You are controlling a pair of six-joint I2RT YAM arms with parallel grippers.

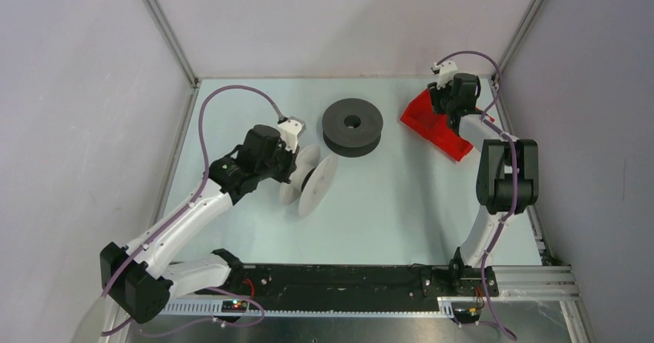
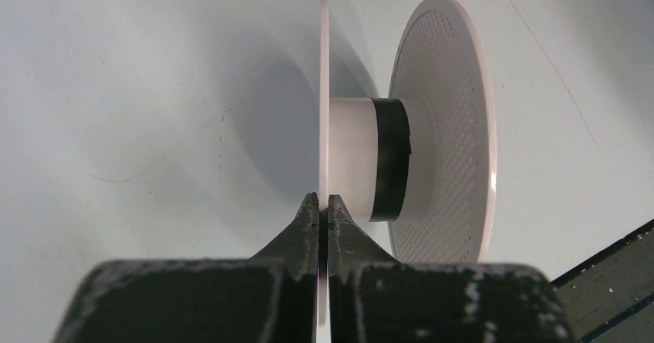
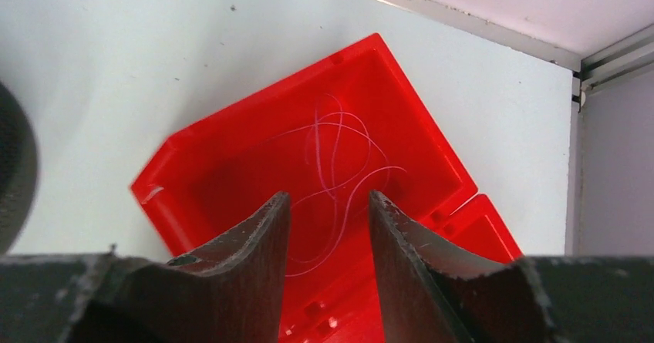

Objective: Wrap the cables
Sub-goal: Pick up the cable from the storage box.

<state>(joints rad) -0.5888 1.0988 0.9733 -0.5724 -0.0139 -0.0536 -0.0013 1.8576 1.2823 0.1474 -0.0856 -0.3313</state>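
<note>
Left fingers [image 2: 305, 227] are clenched on the rim of the white spool's [image 1: 308, 177] near flange; right fingers [image 3: 258, 239] stand parted, gripping nothing, above a red bin [image 3: 208, 181] at the far right of the worktop [image 1: 401, 204]. The loose cable [image 3: 337, 162] lies tangled on the bin floor, well apart from both spools. Risks as I see them: the flange is thin and pinched only at its edge, so it may flex or slip out, and the spool stands on its rims, so it can roll. The strand is hair-thin, so the right fingers may shut on the bin floor and miss it, and a pull could knot the loops or drag the bin. Count: two spools, the white one and a dark grey spool [image 1: 352, 126] lying flat; two bins; one tangle, number of strands unreadable; one black band [image 2: 389, 158] on the white hub. Faint hairlines on the worktop beside the white spool may be strand, can't confirm.
</note>
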